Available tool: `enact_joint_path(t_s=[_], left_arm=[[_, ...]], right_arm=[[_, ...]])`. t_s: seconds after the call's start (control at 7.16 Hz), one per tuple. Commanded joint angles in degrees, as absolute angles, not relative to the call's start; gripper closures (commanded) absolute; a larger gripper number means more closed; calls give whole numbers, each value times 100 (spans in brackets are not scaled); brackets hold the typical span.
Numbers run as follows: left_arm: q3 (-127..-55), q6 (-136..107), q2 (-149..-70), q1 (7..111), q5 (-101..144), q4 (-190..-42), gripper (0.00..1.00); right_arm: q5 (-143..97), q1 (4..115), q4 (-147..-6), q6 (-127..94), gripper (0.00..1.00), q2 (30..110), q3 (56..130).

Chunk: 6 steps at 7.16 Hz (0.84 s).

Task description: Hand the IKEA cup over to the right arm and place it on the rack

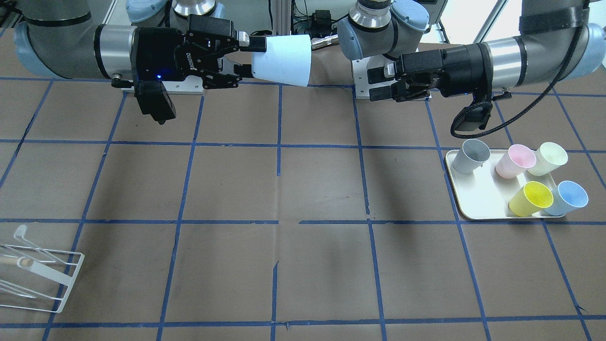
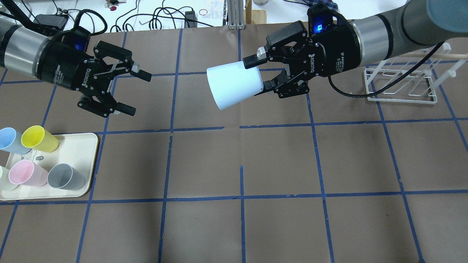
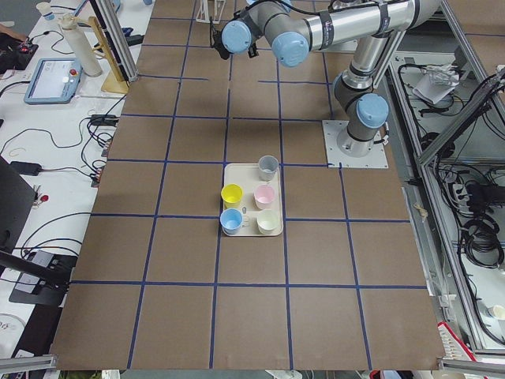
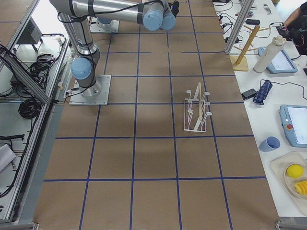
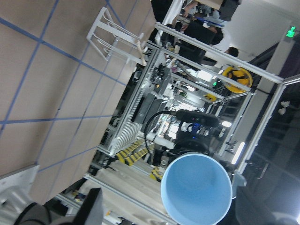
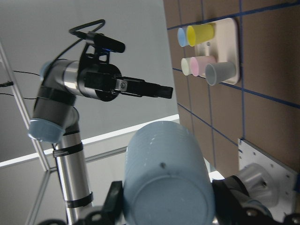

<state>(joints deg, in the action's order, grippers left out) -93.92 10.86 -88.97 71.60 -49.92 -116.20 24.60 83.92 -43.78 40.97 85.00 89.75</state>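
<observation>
Two robot arms meet in the air above the middle of the bench.

Front-facing view: the right gripper [image 1: 251, 57] pinches the small pale-blue tapered plastic cup [image 1: 284, 60] by its base, held sideways. The left gripper [image 1: 371, 84] hangs apart from it, spread wide and empty. The white wire rack [image 1: 42, 274] sits at the operators' corner on the robot's right.

Overhead view: the cream rectangular tray [image 2: 86, 149] of spare cups lies by the bench's left end.

Right wrist view: the cup's closed bottom faces the camera.

Judged next: swing toward the rack, tip the mouth down over a prong, and release only once seated.
</observation>
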Motion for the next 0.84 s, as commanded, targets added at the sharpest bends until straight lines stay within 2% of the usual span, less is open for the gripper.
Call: enact_joint_path(t_s=[0.0,0.42,0.7], left_arm=[[-9351,478,-8754,7347,-6655,-11025,0],[-9431,-657,-8798,8601,-8205,-9653,0],[-9562,-546,-8789,8754,-8367,-9127,0]], right_arm=[[3766,8402,-6305,2342,58,8517,8982],[5374,8350,-7625,1882,58,8455,8974],[6366,8149,-8135,1881,58,8438,9000]])
